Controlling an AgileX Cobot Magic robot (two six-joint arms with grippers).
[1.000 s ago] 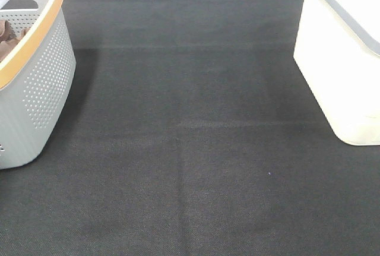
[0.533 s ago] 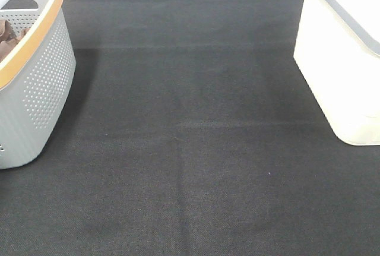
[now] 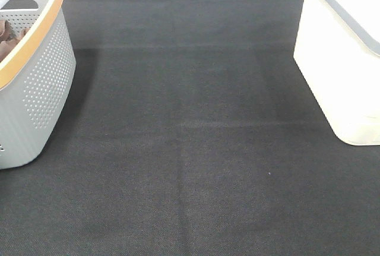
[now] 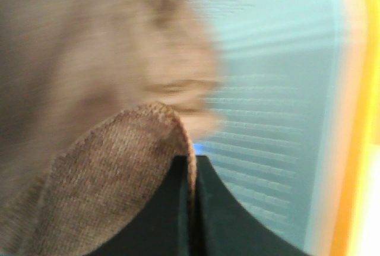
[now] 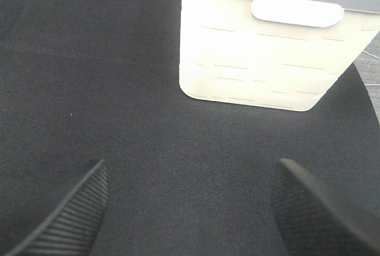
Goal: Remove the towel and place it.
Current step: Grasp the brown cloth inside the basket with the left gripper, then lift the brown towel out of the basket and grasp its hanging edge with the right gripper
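Observation:
In the left wrist view a fold of the rust-brown towel [image 4: 113, 173] is pinched between the black fingers of my left gripper [image 4: 191, 208], which is shut on its stitched edge. More brown cloth lies blurred behind it, inside the grey basket [image 4: 279, 89]. From the high view only a bit of brown cloth [image 3: 6, 37] shows in the basket [image 3: 41, 84] at the far left; neither arm appears there. My right gripper [image 5: 191, 170] hangs open over the black mat with nothing between its fingers.
The basket has an orange rim [image 3: 35, 30] and perforated walls. A white bin [image 3: 344, 60] with a grey lid edge stands at the right, seen ahead of the right gripper as a white bin [image 5: 261, 48]. Black mat [image 3: 190, 137] covers the table between them.

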